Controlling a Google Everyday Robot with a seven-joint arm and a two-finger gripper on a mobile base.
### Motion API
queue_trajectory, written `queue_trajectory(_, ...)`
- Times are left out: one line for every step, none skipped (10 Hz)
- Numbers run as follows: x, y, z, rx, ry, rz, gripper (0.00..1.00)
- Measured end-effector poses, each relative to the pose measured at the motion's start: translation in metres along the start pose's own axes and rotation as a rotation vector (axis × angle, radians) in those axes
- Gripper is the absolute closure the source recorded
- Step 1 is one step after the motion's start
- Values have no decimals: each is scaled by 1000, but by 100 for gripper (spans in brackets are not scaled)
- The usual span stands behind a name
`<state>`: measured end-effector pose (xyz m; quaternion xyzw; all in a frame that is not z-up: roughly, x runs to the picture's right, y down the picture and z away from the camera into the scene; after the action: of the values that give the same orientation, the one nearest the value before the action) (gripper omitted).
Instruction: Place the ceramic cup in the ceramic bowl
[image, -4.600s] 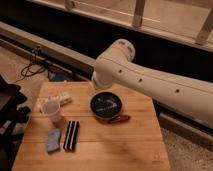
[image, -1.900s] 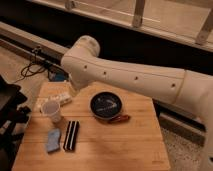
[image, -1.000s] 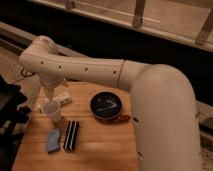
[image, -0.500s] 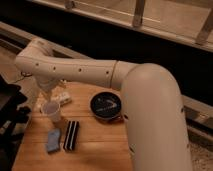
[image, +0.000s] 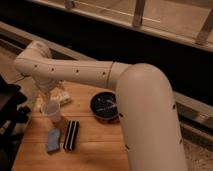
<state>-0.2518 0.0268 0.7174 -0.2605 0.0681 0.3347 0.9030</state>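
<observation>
The arm (image: 80, 74) sweeps in from the lower right, its thick white casing filling much of the view, and bends at a rounded joint in the upper left. From that joint it drops towards the left end of the wooden surface (image: 95, 146). The tool (image: 49, 94) hangs at that low end, directly above the cup (image: 51, 110). Whether the two touch cannot be told, but the tool is part open. The cup stands upright on the surface near the left edge, white, with its mouth facing up. The bowl (image: 104, 106) sits well to the right of the cup, about mid-surface: black, round and shallow, with pale streaks on its glossy inside. Its right rim is covered by the arm. Just behind the cup lies a white bottle on its side. In front of the cup are a blue pad (image: 52, 141) and, beside it on the right, a black block (image: 71, 135) with a pale stripe along its length. The cup and bowl are apart, with bare wood between them.
</observation>
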Motion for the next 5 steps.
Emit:
queue_trajectory(0,2,2,-1,2,-3,37)
queue_trajectory(0,0,0,10,-3,1,37)
queue_trajectory(-3,-4,1,15,-23,10,37)
queue_trajectory(-6,-6,3,16,-45,20,37)
queue_trajectory(-6,-9,12,14,-77,41,37)
